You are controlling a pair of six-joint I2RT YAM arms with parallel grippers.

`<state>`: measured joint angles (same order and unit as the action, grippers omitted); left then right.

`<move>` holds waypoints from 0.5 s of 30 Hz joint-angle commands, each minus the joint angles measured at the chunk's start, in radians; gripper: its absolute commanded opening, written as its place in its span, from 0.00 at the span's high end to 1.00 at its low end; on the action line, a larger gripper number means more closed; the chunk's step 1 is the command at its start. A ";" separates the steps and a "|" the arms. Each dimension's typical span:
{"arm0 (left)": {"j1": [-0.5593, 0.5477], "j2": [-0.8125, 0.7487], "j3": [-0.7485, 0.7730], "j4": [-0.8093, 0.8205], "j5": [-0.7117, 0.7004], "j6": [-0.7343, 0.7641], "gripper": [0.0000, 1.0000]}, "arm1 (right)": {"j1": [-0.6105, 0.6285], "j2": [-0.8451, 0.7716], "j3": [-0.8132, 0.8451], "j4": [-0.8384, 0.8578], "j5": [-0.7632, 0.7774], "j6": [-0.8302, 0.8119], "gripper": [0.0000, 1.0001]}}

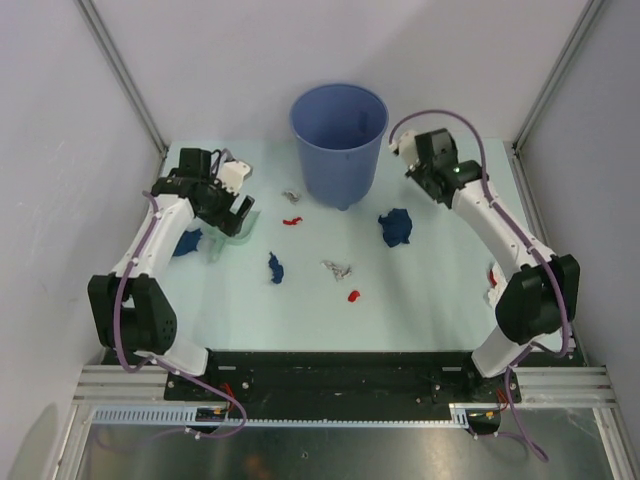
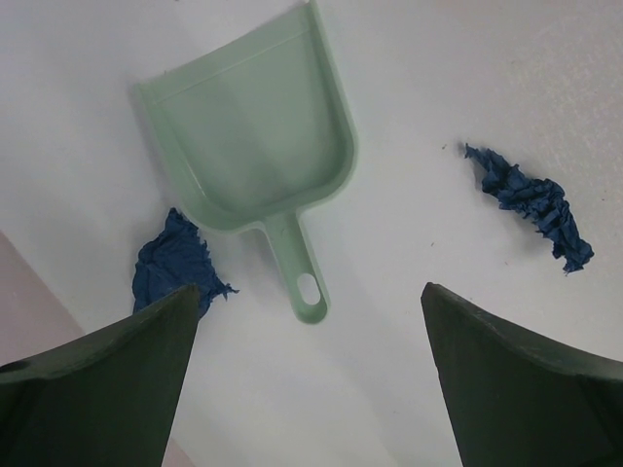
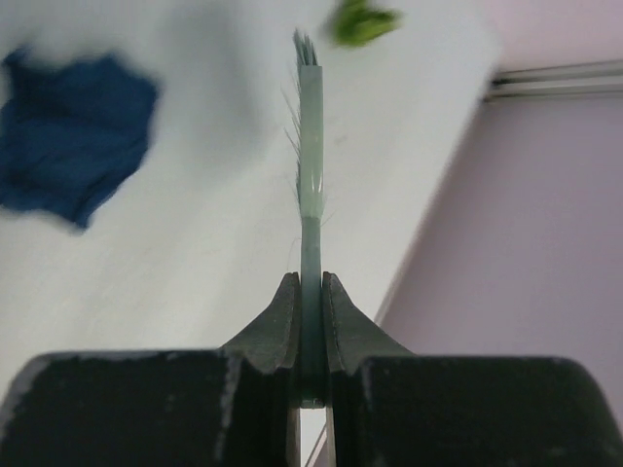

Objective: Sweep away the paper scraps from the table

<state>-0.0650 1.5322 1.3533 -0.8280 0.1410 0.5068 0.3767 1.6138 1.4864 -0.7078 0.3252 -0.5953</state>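
Here, left gripper [image 2: 310, 290] hangs spread above the dustpan [image 2: 253, 136]; right gripper [image 3: 310, 282] pinches a brush [image 3: 311, 146]

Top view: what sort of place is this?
Likely a robot test lab: two arms bolted to a table, plain walls framed by metal rails, and paper scraps strewn near a bucket.

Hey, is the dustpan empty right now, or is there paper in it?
Empty. The dustpan has a bare scoop in the left wrist view; the nearest dark blue scrap lies outside it, beside its handle.
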 commanded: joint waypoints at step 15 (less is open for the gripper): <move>0.106 -0.020 -0.103 0.047 -0.175 0.007 0.00 | -0.185 0.744 0.805 0.145 0.072 -0.112 1.00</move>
<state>-0.0147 1.5188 1.2709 -0.8078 -0.0063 0.5056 0.1776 2.2898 2.1914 -0.4427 0.4435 -0.7033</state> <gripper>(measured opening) 0.996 0.086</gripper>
